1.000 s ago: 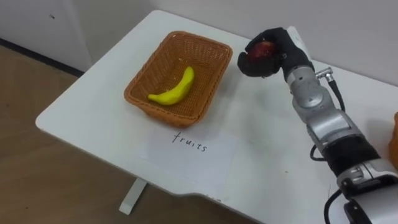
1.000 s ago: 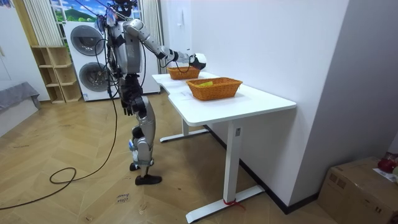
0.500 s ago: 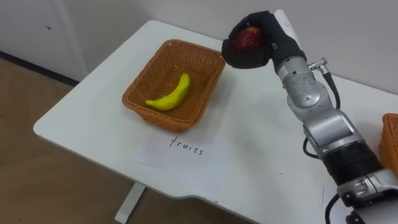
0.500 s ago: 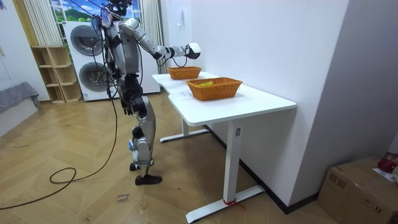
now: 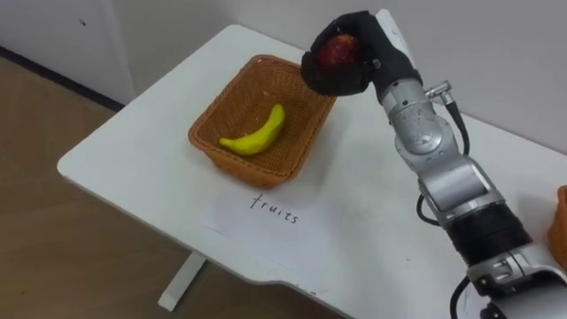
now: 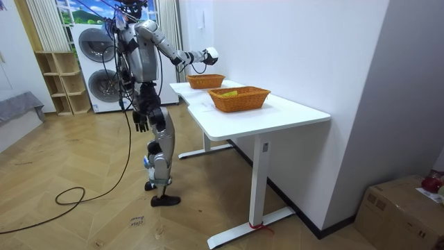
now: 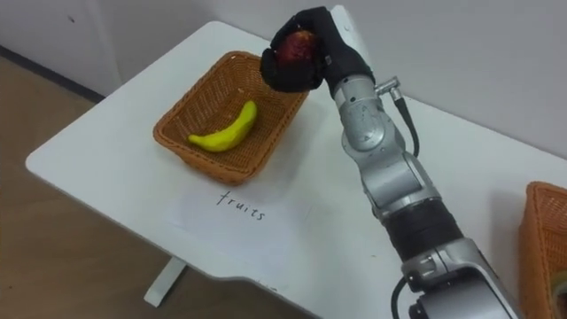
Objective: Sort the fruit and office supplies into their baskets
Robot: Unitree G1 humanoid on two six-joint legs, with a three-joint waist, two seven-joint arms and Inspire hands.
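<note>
My right hand (image 5: pixel 354 66) is shut on a red apple (image 5: pixel 339 50), held in the air above the far right corner of the brown wicker fruit basket (image 5: pixel 213 133). A yellow banana (image 5: pixel 257 135) lies on the basket's floor. The basket stands at the table's left end, behind a paper sheet (image 5: pixel 266 213) with handwriting on it. In the room view I stand at the white table with my right hand (image 6: pixel 208 54) stretched over the far basket (image 6: pixel 205 80). My left hand (image 6: pixel 141 122) hangs by my hip.
A second wicker basket (image 7: pixel 545 239) stands at the table's right end, and in the room view (image 6: pixel 239 98) it holds something yellow. The white table (image 5: pixel 372 221) lies bare between the baskets. Its left and front edges drop to a wooden floor.
My right hand has carried the apple up and to the left, from beside the fruit basket to above its far right corner. The eye view has shifted a little.
</note>
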